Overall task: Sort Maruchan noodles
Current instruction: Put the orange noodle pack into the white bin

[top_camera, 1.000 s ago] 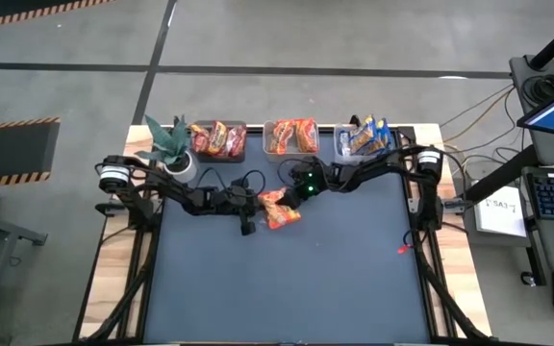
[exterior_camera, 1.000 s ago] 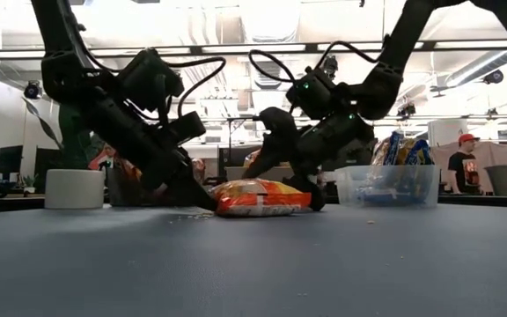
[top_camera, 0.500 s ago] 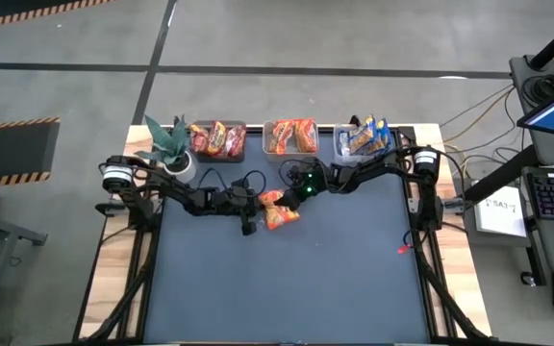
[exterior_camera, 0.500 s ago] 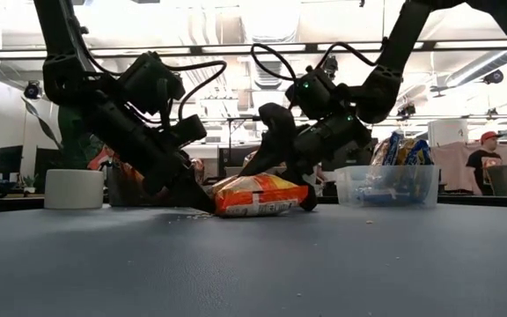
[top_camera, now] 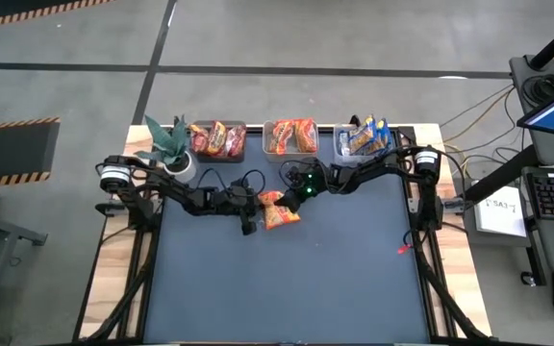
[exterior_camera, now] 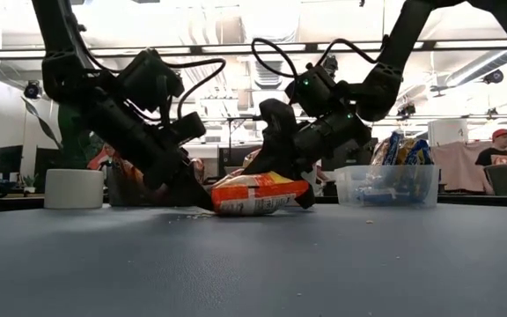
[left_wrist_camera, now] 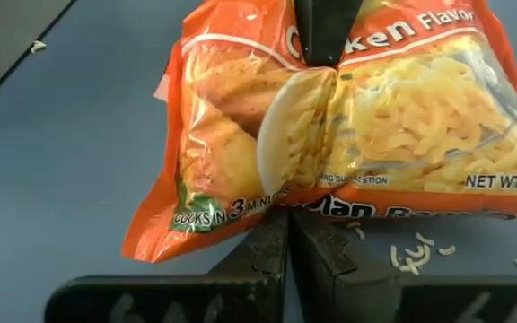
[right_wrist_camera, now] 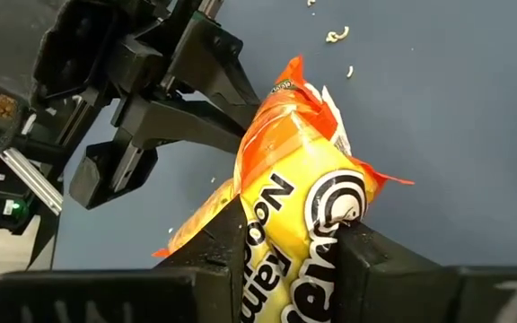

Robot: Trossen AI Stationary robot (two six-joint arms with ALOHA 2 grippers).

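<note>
One orange Maruchan noodle packet lies mid-table toward the far side, and both grippers meet at it. My right gripper comes from the far right and is shut on the packet. My left gripper comes from the left, shut, with its tips at the packet's left edge. In the low view the packet sits tilted, its right end higher. Other noodle packets stand sorted in three bins along the far edge: dark red, orange and blue-and-yellow. My left gripper presses its shut fingertips against the packet's left edge, slanting down from the table's left, with the tips low at the table. My right gripper pinches the packet across its width, one finger on each side of the bulging yellow face. The fingers slant down from the far right. The wrapper bunches between them, its right end raised and its left end on the table.
A potted plant in a white pot stands at the far left beside the bins. Noodle crumbs lie scattered on the dark mat around the packet. A small red object lies near the right edge. The near half of the table is bare mat.
My right gripper has shut on the orange packet. The packet has been squeezed narrower and bunched up, and its right end has risen while its left end stays on the table at my left gripper's tips.
</note>
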